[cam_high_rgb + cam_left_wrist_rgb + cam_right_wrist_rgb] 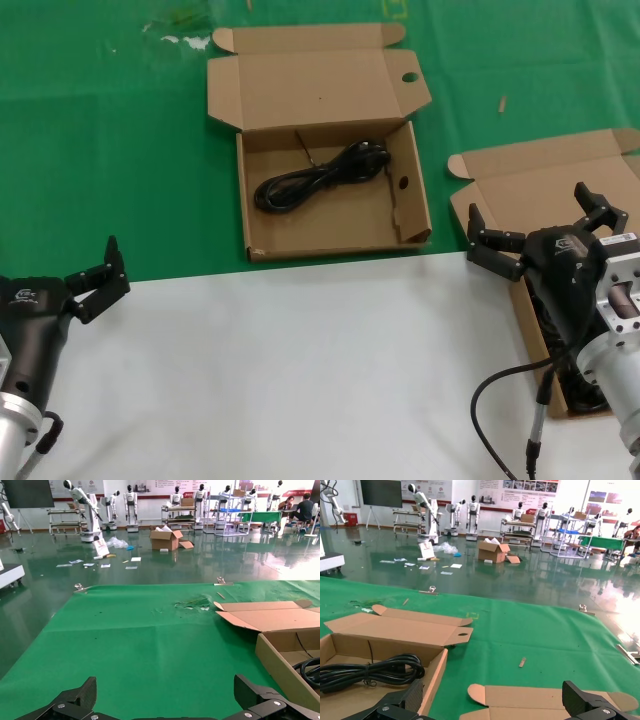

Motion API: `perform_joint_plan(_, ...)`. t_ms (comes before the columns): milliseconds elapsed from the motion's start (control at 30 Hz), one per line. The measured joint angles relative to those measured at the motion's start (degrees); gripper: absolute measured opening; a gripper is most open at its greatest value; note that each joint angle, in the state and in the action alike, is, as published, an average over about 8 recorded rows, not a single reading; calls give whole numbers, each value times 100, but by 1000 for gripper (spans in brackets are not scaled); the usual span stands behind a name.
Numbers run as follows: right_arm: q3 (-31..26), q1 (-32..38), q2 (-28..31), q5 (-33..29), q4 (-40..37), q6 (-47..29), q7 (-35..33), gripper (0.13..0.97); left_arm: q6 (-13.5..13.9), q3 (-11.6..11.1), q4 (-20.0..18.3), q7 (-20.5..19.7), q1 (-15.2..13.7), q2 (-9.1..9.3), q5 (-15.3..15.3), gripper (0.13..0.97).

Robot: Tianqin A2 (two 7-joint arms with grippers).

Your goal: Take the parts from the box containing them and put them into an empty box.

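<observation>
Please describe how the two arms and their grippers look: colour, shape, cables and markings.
Both arms are silver metal cylinders ending in black wrist housings with a small light logo. The left gripper and right gripper have black angular fingers. A thick black cable loops beside the right arm.

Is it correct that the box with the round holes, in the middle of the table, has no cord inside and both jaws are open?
Not quite. The box with the round holes already has one black power cord lying in it, as the head view shows. The rest holds: it sits mid-table, and the left gripper and right gripper both have open jaws.
</observation>
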Motion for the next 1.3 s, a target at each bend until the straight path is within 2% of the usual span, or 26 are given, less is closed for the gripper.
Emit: perform_joint_plan(1300, 0, 0, 0, 0, 0, 0, 0, 966, 0, 0, 0, 0, 0, 0, 0, 966)
